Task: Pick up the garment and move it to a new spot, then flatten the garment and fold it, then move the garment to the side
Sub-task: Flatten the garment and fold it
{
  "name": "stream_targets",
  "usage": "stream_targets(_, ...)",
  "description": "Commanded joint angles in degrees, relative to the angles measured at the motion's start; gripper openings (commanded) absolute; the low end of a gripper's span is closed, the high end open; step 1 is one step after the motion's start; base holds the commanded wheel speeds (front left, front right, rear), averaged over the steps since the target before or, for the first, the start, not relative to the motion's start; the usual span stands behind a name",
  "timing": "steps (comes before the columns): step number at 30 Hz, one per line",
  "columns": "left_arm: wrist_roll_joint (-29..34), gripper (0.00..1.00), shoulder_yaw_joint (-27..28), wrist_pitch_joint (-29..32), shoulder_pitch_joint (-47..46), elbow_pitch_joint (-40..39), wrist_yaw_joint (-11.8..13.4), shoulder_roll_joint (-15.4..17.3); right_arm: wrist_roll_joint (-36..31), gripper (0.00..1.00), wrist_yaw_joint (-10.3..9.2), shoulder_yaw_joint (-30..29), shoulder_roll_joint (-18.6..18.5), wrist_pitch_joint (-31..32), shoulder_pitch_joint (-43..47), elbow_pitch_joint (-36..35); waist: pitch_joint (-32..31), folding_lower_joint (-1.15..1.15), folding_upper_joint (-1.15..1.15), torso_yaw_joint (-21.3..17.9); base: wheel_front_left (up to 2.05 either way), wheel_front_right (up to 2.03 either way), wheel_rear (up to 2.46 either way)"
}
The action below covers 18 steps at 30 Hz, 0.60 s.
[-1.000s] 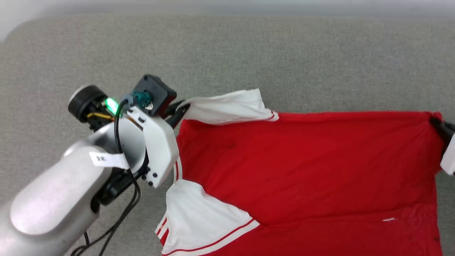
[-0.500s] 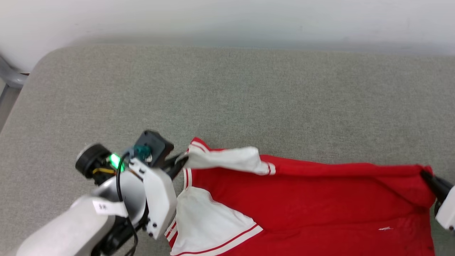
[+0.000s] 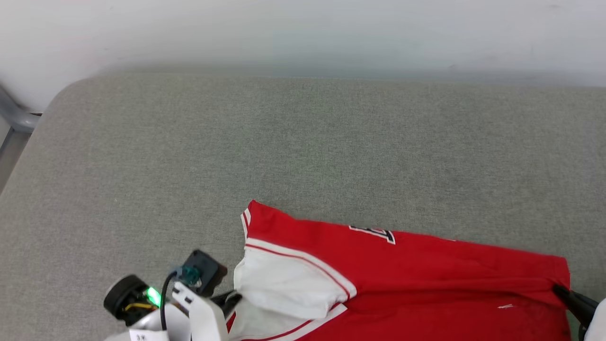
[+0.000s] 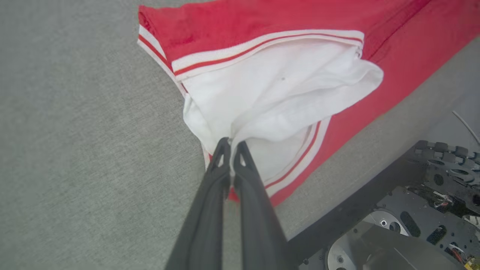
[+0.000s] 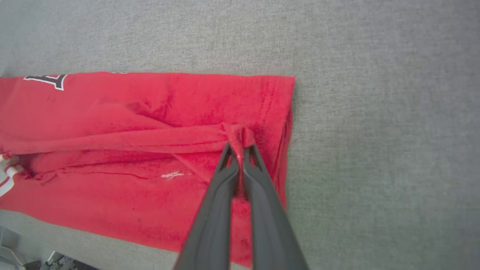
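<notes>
The garment (image 3: 426, 284) now has its far half folded back over its near half, baring the emblem (image 3: 373, 233) at the fold. The left gripper (image 4: 231, 144) and right gripper (image 5: 240, 148) sit nearer the robot.

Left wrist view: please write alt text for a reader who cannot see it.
The left gripper, its two dark fingers shut, pinches the white sleeve of the red garment, which lies on a grey fabric surface. Red-and-white striped trim edges the sleeve. The robot's dark base shows at lower right.
</notes>
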Motion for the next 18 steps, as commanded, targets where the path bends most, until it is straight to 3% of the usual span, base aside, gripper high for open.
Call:
stream_targets(1, -0.3, 0.0, -0.5, -0.2, 1.4, 0.8, 0.1, 0.1, -0.3, 0.0, -0.07, 0.4, -1.3, 0.1, 0.9, -0.5, -0.1, 0.01, 0.0, -0.2, 0.0, 0.0, 0.0)
stream_targets(13, 0.9, 0.0, -3.0, -1.6, 1.3, 7.8, -2.0, -2.4, -1.1, 0.0, -0.07, 3.8, -3.3, -0.1, 0.5, -0.5, 1.4, 0.01, 0.0, -0.5, 0.0, 0.0, 0.0)
stream_targets(14, 1.0, 0.0, -3.2, -1.7, 1.2, 8.3, -2.2, -2.8, -0.9, 0.08, -0.07, 4.3, -3.3, 0.2, 0.5, -0.4, 1.6, 0.01, 0.0, -0.5, 0.0, 0.0, 0.0)
stream_targets(15, 1.2, 0.0, -3.4, -1.8, 1.1, 8.8, -2.5, -3.1, -0.8, 0.56, -0.07, 4.5, -3.4, 0.2, 0.4, -0.3, 1.7, 0.01, 0.0, -0.4, 0.0, 0.0, 0.0)
stream_targets(16, 1.2, 0.12, -3.6, -2.0, 1.1, 9.4, -2.6, -3.3, -0.6, 1.0, -0.07, 4.5, -3.3, 0.4, 0.5, 0.0, 1.6, 0.01, 0.0, -0.4, 0.0, 0.0, 0.0)
stream_targets(17, 1.3, 0.95, -3.7, -2.2, 1.1, 9.8, -2.9, -3.4, -0.4, 1.0, -0.07, 4.8, -3.3, 0.7, 0.7, 0.2, 1.6, 0.01, 0.0, -0.4, 0.0, 0.0, 0.0)
stream_targets(18, 1.3, 1.0, -3.8, -2.3, 1.1, 10.3, -2.9, -3.7, -0.1, 1.0, -0.07, 5.1, -3.3, 1.1, 0.9, 0.2, 1.5, 0.01, 0.0, -0.4, 0.0, 0.0, 0.0)
